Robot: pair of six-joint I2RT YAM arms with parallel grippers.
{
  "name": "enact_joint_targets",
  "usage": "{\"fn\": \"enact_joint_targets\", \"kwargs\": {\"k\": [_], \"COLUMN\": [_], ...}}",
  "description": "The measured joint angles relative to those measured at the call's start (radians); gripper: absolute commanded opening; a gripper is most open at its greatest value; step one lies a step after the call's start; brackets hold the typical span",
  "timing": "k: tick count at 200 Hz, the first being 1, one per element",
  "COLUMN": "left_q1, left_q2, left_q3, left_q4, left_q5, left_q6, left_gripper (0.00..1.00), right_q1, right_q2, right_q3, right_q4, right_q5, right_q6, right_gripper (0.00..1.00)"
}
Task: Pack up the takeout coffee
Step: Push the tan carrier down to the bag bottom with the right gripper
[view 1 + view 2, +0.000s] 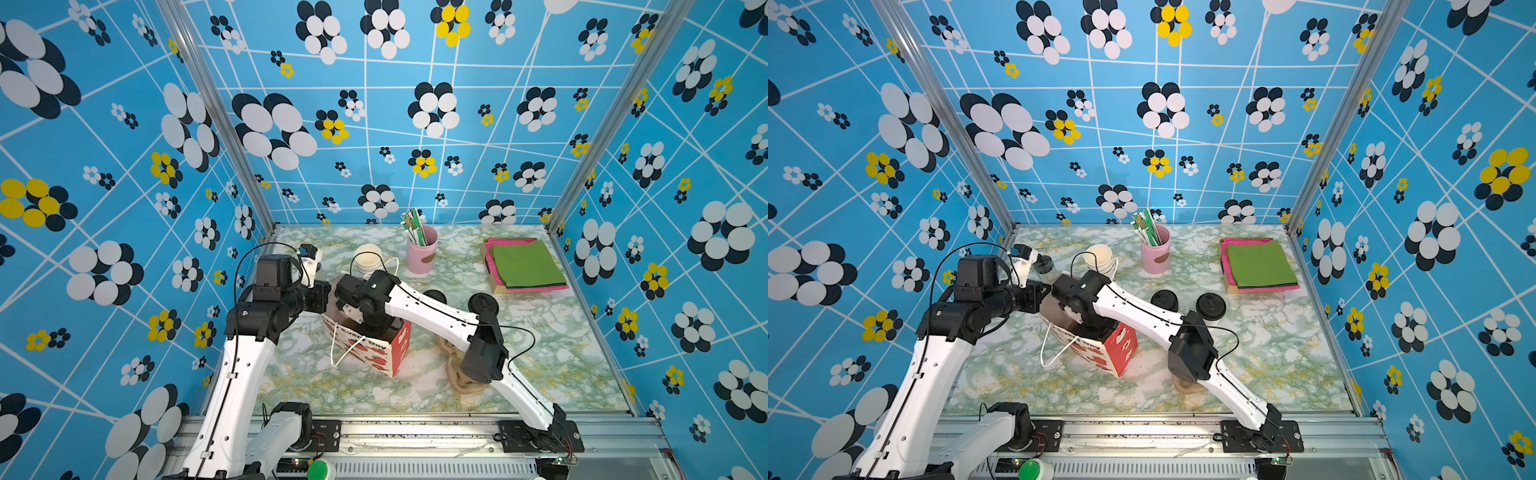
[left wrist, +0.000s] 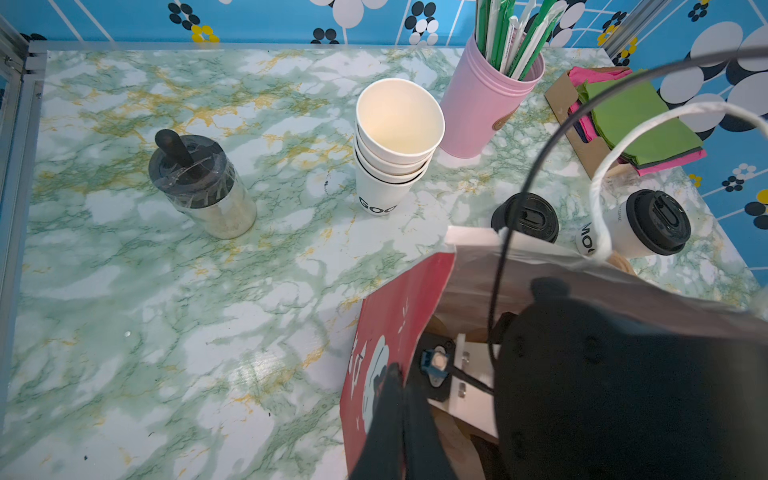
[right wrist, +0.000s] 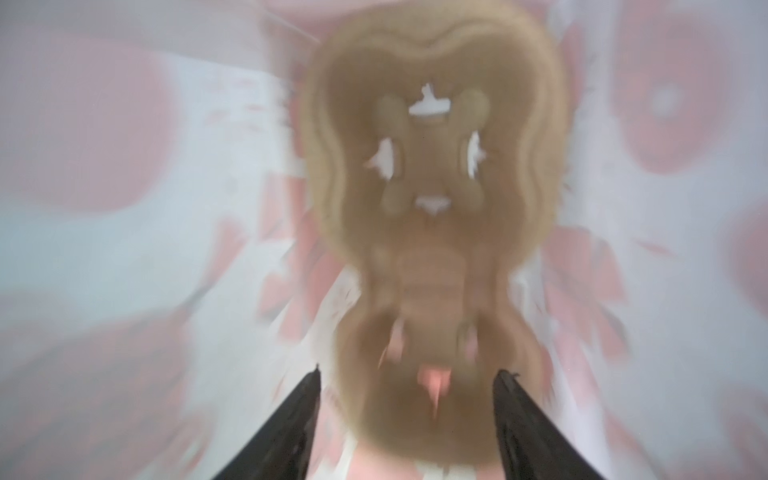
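**Right gripper's down in the bag, coffee still on the table: how I'd play it**

My right gripper [image 3: 410,370] is inside the paper bag [image 1: 382,357], pointing down at the brown pulp cup carrier [image 3: 432,174] on the bag floor. Its fingers are spread apart and I can't see anything pinched between them. That wrist view is pretty smeary, so I can't tell if a tip is brushing the carrier's near end.

My left gripper [image 2: 395,374] is squeezed shut on the bag's red side wall, right at the rim. I reckon that's what props the mouth open.

The takeout coffee [image 1: 484,305] isn't packed yet. It's standing upright on the table outside the bag, off to the right of my right gripper, past that arm's forearm. The pile of lids [image 1: 1165,299] sits between the gripper and the cup, so it'd be easy to grab the wrong black thing.

How I'd do this bit:
- Come straight up out of the bag with the fingers open, no sideways drift. The walls are close on both sides, and the white cord handles loop outside the mouth.
- The left pinch shouldn't let go, or the mouth probably sags.
- Swing right past the lids and take the cup by its paper wall below the lid, not by the lid itself, since that could pop off.
- Carry it upright and lower it into one of the carrier's wells. Only open once it's seated.
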Motion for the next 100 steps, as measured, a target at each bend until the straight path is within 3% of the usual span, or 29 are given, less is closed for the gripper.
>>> {"fn": "enact_joint_targets", "kwargs": {"k": [48,100], "left_q1": [0.000,0.000], "left_q2": [0.000,0.000], "left_q3": [-0.001,-0.013], "left_q4": [-0.003,-0.003], "left_q5": [-0.007,-0.007], "left_q6": [0.000,0.000], "left_gripper": [0.00,0.00], "right_q1": [0.002,0.010], "right_q2": [-0.124,-0.145], "right_q3": [0.028,0.086], "right_q4": [0.014,0.025], "right_q5": [0.005,0.026], "right_q6": [-0.021,-0.023], "right_gripper": [0.87,0.99]}}
